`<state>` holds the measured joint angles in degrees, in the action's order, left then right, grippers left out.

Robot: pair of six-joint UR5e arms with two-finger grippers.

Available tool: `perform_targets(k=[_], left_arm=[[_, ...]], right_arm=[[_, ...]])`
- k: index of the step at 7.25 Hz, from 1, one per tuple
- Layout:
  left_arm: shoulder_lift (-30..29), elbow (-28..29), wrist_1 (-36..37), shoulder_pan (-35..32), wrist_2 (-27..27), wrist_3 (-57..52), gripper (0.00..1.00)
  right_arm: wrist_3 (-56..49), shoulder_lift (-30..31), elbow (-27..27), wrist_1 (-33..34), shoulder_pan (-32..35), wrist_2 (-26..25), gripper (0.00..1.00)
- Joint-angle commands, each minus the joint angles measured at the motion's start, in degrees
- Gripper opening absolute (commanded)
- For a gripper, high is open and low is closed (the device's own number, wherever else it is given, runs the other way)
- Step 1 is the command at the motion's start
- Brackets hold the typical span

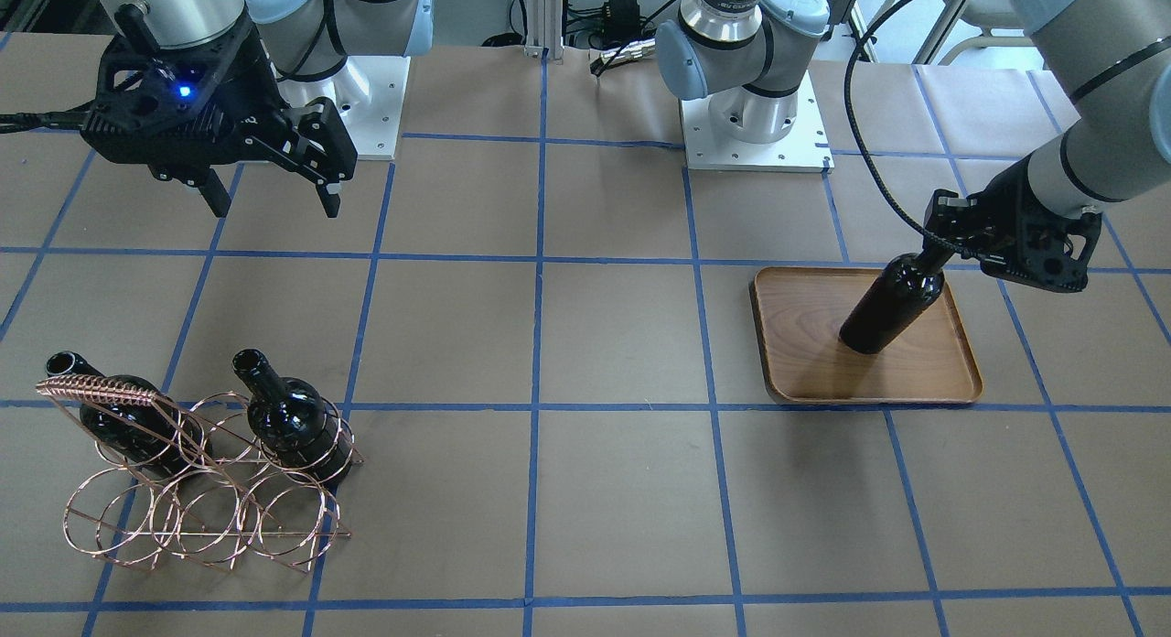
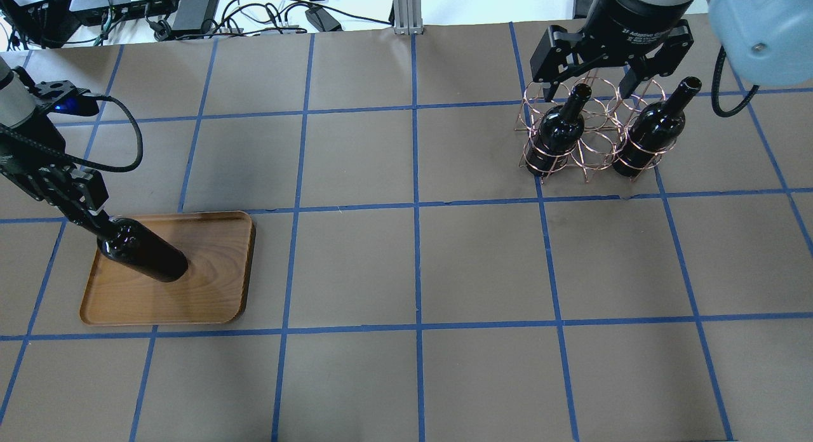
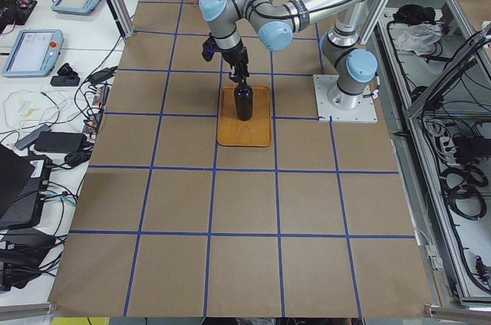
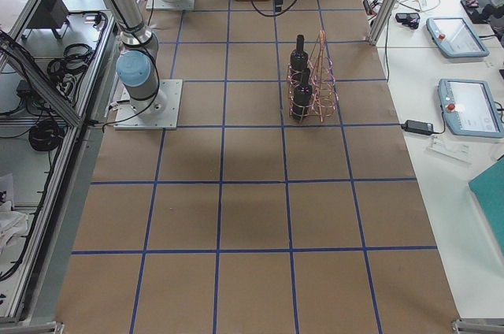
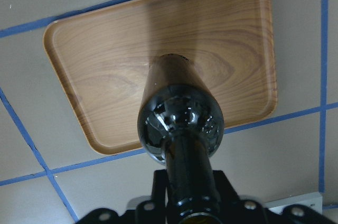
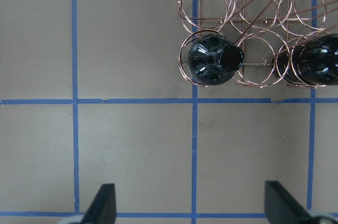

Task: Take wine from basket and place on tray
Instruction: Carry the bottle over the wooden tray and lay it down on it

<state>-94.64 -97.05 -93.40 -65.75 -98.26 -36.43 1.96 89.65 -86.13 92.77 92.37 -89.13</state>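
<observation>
One dark wine bottle stands upright on the brown wooden tray. My left gripper is opening around its neck. The left wrist view looks down the bottle onto the tray. The copper wire basket holds two more bottles, one at each end, necks up. My right gripper is open and empty, held high near the basket. In its wrist view the fingertips stand wide apart, with the basket and a bottle mouth ahead.
The table is brown paper with a blue tape grid. The two arm bases stand at the robot's edge. Cables and devices lie beyond the far edge. The tray and the basket are several grid squares apart.
</observation>
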Motion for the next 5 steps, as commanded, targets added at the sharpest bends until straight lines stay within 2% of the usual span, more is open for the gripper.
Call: perform_targets(k=[1, 5], left_arm=[[1.4, 0.3, -0.4, -0.1, 0.1, 0.4, 1.00], [10.9, 3.7, -4.6, -1.2, -0.3, 4.0, 1.00]], right_arm=[[0.0, 0.1, 0.0, 0.0, 0.0, -0.3, 1.00], [0.0, 0.0, 0.0, 0.0, 0.0, -0.3, 1.00]])
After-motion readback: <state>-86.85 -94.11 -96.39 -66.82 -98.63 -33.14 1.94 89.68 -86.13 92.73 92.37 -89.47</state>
